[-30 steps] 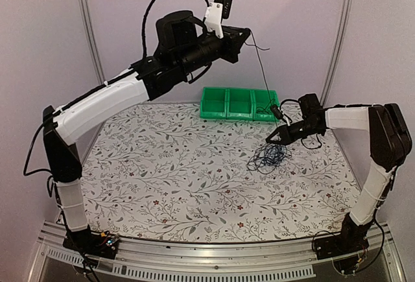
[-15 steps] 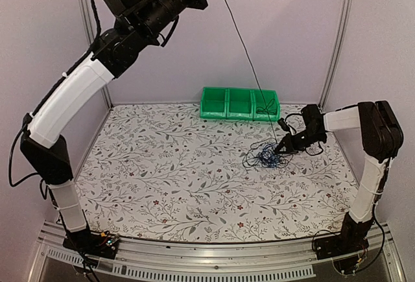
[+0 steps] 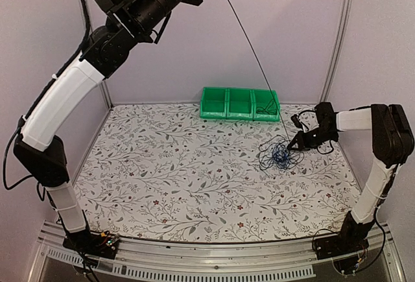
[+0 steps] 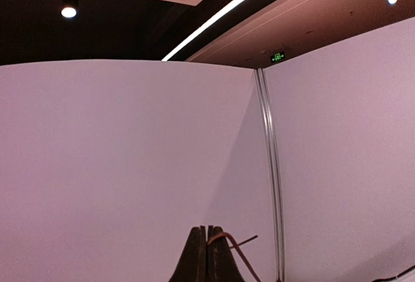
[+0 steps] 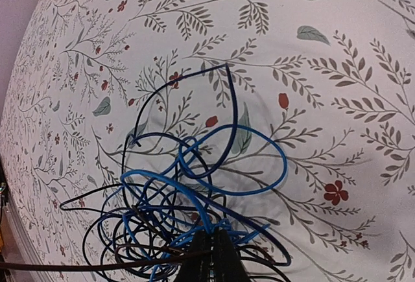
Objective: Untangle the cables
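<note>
Tangle of cables [image 5: 194, 185] on surface [image 3: 168, 165]; my right tool [image 5: 211, 235] clenched on its blue strands. My left tool [image 4: 207, 230] raised high, pinching black cable [image 3: 246, 55] taut.

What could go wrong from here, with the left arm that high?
The black cable runs taut from the raised left hand to the tangle; more pull may cinch knots.
The right hand is shut on the tangle itself, maybe clamping the pulled cable too.
Only a short end shows past the left hand, so it could slip.
</note>
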Controlling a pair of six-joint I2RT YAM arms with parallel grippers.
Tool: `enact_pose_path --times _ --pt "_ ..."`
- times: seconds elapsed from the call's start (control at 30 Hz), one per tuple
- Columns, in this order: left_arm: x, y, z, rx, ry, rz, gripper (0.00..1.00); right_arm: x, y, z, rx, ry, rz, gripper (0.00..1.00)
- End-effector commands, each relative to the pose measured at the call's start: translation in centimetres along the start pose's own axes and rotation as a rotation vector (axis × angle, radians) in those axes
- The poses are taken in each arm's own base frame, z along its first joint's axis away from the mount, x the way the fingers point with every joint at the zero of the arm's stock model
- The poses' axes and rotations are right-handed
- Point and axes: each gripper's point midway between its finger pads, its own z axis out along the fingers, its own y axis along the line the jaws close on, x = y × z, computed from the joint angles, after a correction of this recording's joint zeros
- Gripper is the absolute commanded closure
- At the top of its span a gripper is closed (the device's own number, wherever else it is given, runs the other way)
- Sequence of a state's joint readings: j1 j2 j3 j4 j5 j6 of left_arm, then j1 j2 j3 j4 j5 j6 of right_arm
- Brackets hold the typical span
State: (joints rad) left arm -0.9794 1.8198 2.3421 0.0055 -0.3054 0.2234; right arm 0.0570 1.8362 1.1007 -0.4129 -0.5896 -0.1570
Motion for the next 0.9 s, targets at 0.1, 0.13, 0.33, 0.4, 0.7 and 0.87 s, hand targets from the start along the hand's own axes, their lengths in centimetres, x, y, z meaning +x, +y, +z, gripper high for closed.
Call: enact_pose_path --times 0.1,0.13,0.33,0.4,0.7,0.87 --pt "-11.2 4.5 -3.6 -0.114 -0.272 -0.037 1.0 3.3 -8.5 -3.5 0.305 0.074 0.119 0.75" --pt "-10.7 4.3 -3.4 -0.108 -0.259 -0.034 1.0 3.3 -8.7 -3.7 0.305 0.075 0.121 0.73" --pt "-7.9 3.0 -2.7 -0.063 -0.185 -0.041 1.0 3.3 -8.8 -4.1 0.312 0.075 0.096 0.69" --pt "-7.8 2.9 -2.8 -0.054 -0.179 -0.046 1.0 3.1 -8.6 -4.2 0.305 0.074 0.09 0.71" --pt "-15.6 6.8 -6.1 -0.179 -0.338 0.083 1.0 4.2 -9.5 -3.8 0.324 0.115 0.065 0.8" --pt "-20.0 9.0 -9.0 -0.225 -0.463 0.03 1.0 4.3 -10.4 -3.7 0.333 0.122 0.069 0.81"
